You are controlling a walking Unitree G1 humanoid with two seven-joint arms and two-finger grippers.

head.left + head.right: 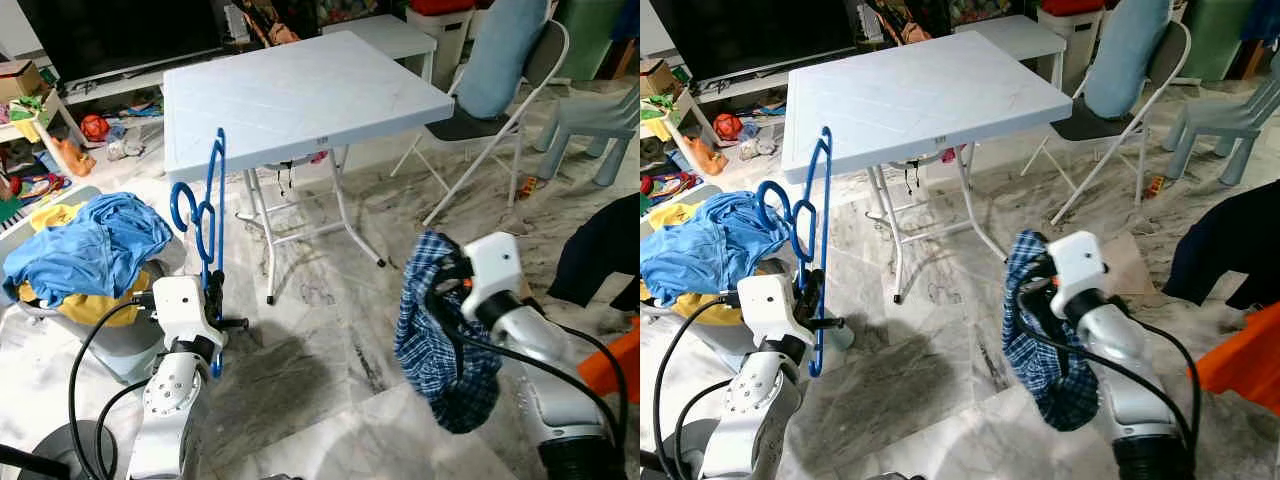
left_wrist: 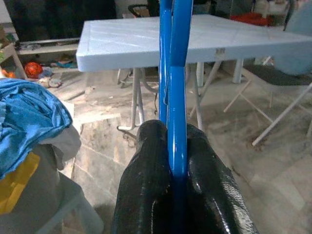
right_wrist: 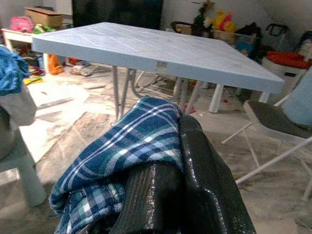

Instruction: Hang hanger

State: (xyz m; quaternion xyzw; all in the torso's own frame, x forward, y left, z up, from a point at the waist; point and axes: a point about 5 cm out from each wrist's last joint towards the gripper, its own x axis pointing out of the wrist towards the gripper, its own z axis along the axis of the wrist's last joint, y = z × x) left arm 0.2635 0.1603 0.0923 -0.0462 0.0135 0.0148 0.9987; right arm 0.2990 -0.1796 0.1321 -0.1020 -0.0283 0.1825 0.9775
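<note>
Gripping the blue hanger [image 1: 207,215] near its lower end, the left gripper [image 2: 176,161] is holding it upright over the marble floor [image 1: 320,390], both black fingers [image 2: 146,180] pressing tight against the thin frame, with the hook curling out beside the heap of blue and yellow laundry [image 1: 85,245] that is sitting on a pale stool at the robot's left. Ahead, the white folding table [image 1: 300,95] is standing with its near edge facing the robot and its near left corner just behind the top of the hanger as seen from the head cameras. Further right, the right gripper [image 3: 178,146] is clamping a blue plaid garment [image 1: 435,335], which is hanging in a loose bunch below the wrist; it looks like shorts or a small shirt, though the folds are hiding its cut. A grey folding chair [image 1: 500,90] is standing by the table's near right corner. Judging by this, the robot is carrying hanger and garment separately, so the dressing step is not yet done. Next it is probably needing to bring the two arms together, or to lay the plaid cloth flat on the tabletop, so that the hanger's shoulders can slide into an opening before anything is hung on a rail.
</note>
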